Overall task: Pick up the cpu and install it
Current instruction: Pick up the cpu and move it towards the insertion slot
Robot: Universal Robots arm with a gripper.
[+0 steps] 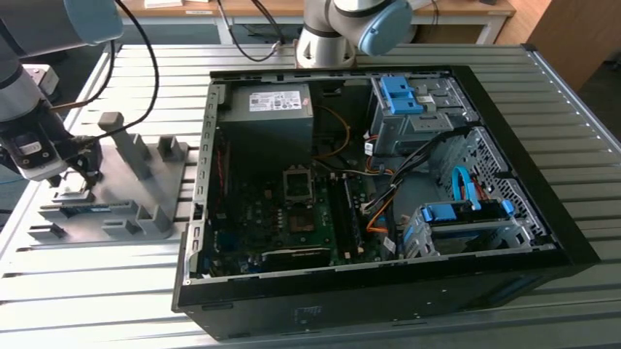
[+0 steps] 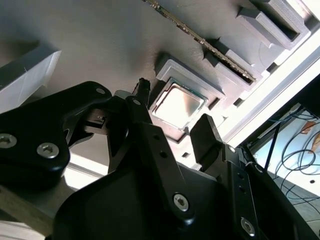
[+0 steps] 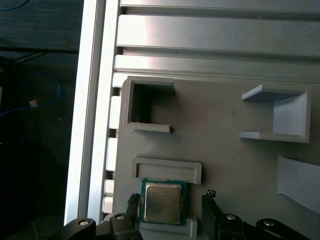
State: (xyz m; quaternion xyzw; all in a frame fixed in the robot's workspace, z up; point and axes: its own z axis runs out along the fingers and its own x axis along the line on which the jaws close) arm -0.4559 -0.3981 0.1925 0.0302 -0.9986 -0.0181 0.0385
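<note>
Computer case (image 1: 388, 294): open, beside the grey fixture tray (image 1: 109, 195). Gripper (image 3: 171, 199): low over a tray pocket, fingers (image 3: 212, 212) spread, clamping nothing. Cpu (image 3: 161, 201): flat in that tray pocket, between the fingers. Step, as judged: pick-up, grasp not yet made; closing calls for square contact on opposite edges.

In the first wrist view the picture's edge cuts off most of the end effector (image 3: 171, 197).
</note>
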